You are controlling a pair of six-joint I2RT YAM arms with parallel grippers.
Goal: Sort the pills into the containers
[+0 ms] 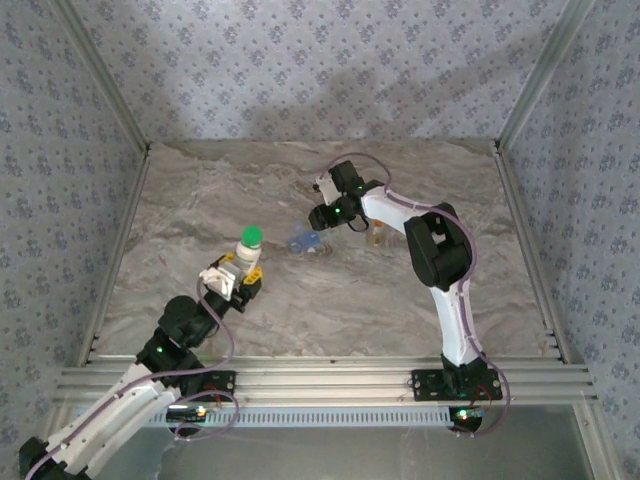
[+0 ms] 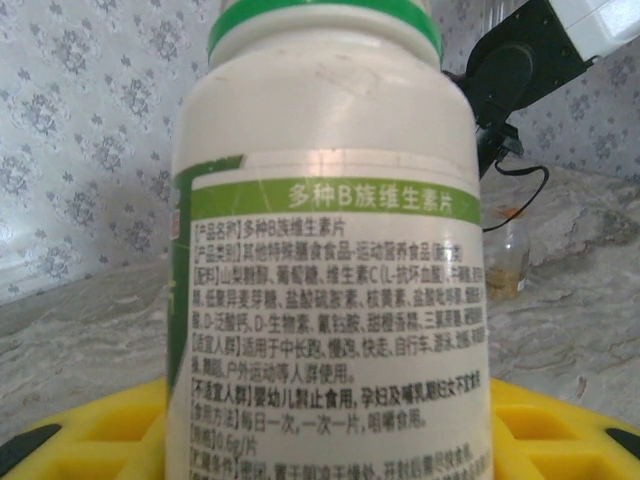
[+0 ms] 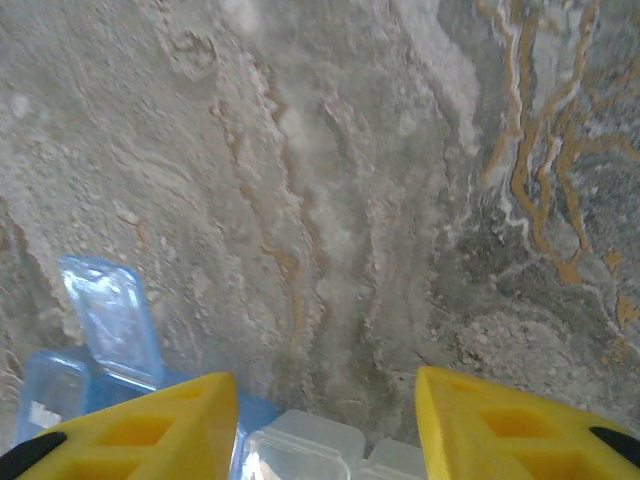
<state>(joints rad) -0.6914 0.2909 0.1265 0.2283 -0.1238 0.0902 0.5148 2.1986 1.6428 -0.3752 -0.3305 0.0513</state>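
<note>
A white pill bottle point(image 1: 248, 254) with a green cap stands upright in my left gripper point(image 1: 243, 274), left of the table's middle. In the left wrist view the bottle point(image 2: 330, 250) stands close between the yellow fingers point(image 2: 90, 430), which are shut on it. My right gripper point(image 1: 320, 222) hovers over the blue and clear pill containers point(image 1: 305, 242) near the centre. Seen from the right wrist, that gripper point(image 3: 325, 425) is open. A blue container with a raised lid point(image 3: 110, 320) lies at its left and clear compartments point(image 3: 310, 450) lie below the gap. The pills are hidden.
A small glass jar point(image 1: 378, 236) stands just right of the right gripper, also seen as the jar point(image 2: 505, 255) behind the bottle. Patterned walls and metal rails point(image 1: 120, 230) enclose the marble table point(image 1: 200, 190).
</note>
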